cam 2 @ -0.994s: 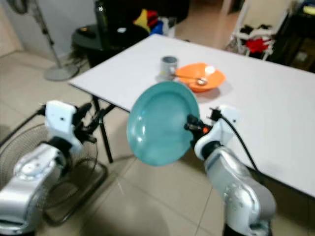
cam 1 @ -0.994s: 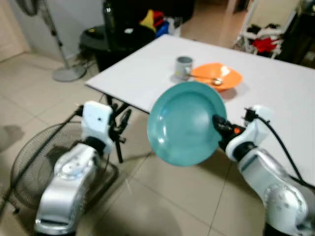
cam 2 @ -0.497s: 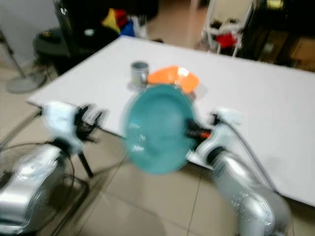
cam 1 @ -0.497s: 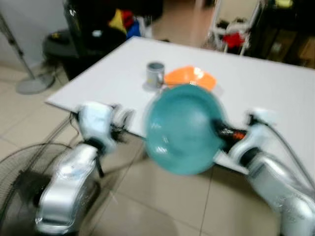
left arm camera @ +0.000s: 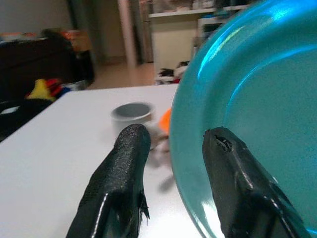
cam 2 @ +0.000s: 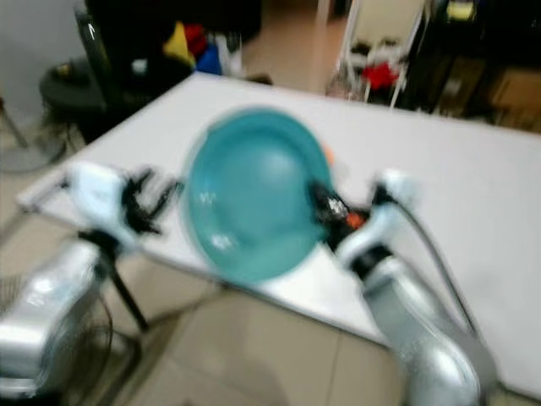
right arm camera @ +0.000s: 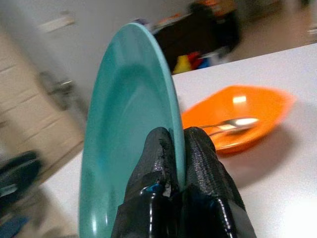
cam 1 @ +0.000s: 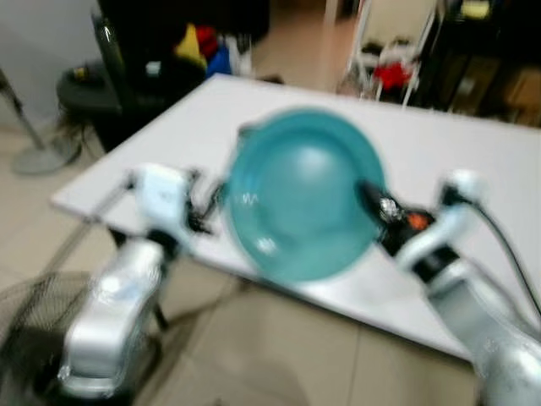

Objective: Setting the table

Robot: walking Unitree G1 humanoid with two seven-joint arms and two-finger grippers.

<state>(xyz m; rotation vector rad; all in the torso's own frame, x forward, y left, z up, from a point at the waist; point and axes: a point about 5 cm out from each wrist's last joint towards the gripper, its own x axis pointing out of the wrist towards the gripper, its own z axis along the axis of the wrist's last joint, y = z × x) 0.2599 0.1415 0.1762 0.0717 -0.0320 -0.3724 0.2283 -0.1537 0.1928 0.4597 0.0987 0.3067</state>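
Observation:
My right gripper point(cam 1: 368, 193) is shut on the rim of a teal plate point(cam 1: 300, 190), which stands on edge and faces me above the near edge of the white table point(cam 1: 473, 161). In the right wrist view its fingers point(right arm camera: 195, 148) pinch the plate's rim point(right arm camera: 143, 89). My left gripper point(left arm camera: 177, 136) is open with nothing in it, just left of the plate. Behind the plate an orange bowl point(right arm camera: 237, 114) with a spoon point(right arm camera: 230, 124) in it and a grey cup point(left arm camera: 131, 111) stand on the table.
A black chair point(cam 1: 93, 85) with colourful things point(cam 1: 199, 42) behind it stands past the table's left corner. A white rack with red items point(cam 1: 389, 72) is at the back. A floor fan's cage point(cam 1: 25, 338) lies low on my left.
The camera has come closer to the table. The plate in my right gripper has risen and now covers the bowl and cup in the eye views. My left gripper stays open beside it.

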